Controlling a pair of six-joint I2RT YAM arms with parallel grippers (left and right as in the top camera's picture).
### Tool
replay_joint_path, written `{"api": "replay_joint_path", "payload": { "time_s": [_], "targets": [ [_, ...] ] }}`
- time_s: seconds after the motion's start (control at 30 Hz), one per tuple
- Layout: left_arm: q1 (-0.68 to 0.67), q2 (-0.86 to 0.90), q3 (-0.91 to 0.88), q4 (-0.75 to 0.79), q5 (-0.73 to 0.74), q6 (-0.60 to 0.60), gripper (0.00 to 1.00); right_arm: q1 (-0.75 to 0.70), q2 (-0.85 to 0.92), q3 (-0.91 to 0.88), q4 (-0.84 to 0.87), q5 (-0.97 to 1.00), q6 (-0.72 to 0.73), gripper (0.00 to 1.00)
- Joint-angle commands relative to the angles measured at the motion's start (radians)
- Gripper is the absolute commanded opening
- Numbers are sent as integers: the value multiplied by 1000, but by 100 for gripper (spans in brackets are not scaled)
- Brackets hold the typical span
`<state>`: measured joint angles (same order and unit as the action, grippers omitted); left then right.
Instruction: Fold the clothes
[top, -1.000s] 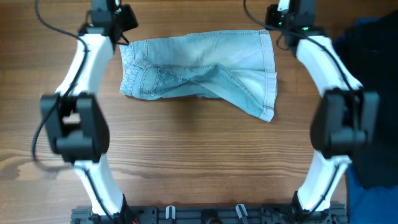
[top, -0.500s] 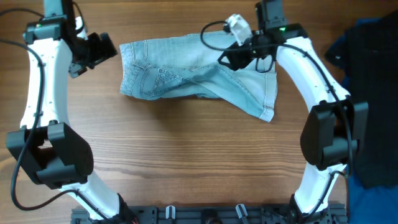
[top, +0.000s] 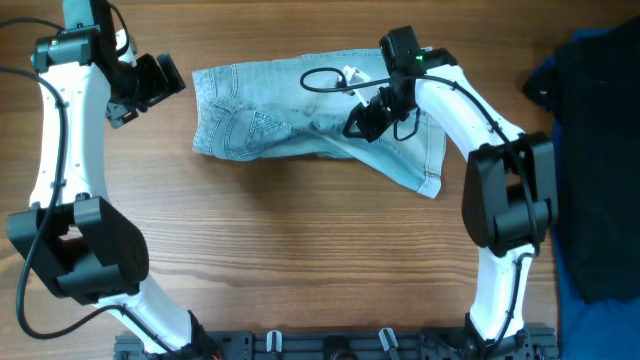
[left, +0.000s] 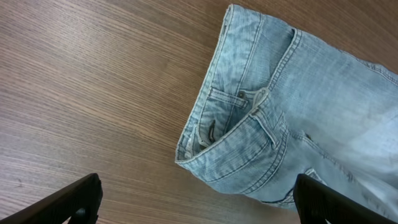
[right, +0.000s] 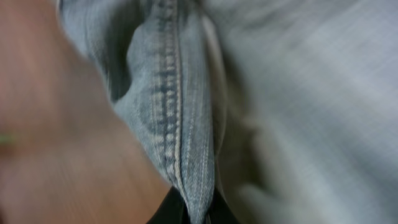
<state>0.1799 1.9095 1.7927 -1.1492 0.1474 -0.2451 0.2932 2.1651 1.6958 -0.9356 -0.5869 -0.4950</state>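
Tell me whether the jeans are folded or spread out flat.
Roughly folded, not spread. The jeans lie doubled, one leg slanting across the layer beneath; the right gripper pinches a raised seam.

Pale blue denim jeans (top: 262, 122) lie folded toward the far side of the brown wood-grain table (top: 300, 250), waistband to the left. The left gripper (top: 158, 80) hangs over bare wood just left of the waistband, not touching it. The right gripper (top: 360, 122) sits on the denim near its middle. A dark blue cloth heap (top: 600, 150) fills the right edge.
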Motion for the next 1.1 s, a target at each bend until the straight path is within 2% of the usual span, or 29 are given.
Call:
{"api": "replay_joint_path", "payload": {
  "time_s": [0.0,0.07,0.17,0.3,0.37,0.47,0.6,0.7,0.77,0.87,0.93,1.07],
  "targets": [
    [6,5,1,2,13,2,99,35,-75,-4,-200,-57,-52,7],
    [6,5,1,8,13,2,99,75,-74,-33,-275,-49,-56,7],
    [6,5,1,9,13,2,99,175,-74,-154,-237,-35,-43,8],
    [6,5,1,30,13,2,99,301,-74,-377,-66,232,198,10],
    [6,5,1,36,13,2,99,325,-74,-405,-83,300,254,27],
    [6,5,1,38,13,2,100,324,-114,-381,-98,299,275,51],
    [6,5,1,10,17,2,100,324,-298,-354,-101,269,298,61],
    [0,5,1,-43,122,2,97,312,-503,-354,-104,269,376,82],
    [-18,5,1,-60,123,1,96,293,-604,-354,-124,277,391,86],
    [-79,5,1,-74,132,-2,88,227,-655,-354,-124,320,395,93],
    [-130,5,0,-61,127,-2,86,170,-650,-355,-124,333,410,94],
    [-246,10,-9,4,13,-1,82,58,-649,-359,-124,333,427,94]
  ]
}}
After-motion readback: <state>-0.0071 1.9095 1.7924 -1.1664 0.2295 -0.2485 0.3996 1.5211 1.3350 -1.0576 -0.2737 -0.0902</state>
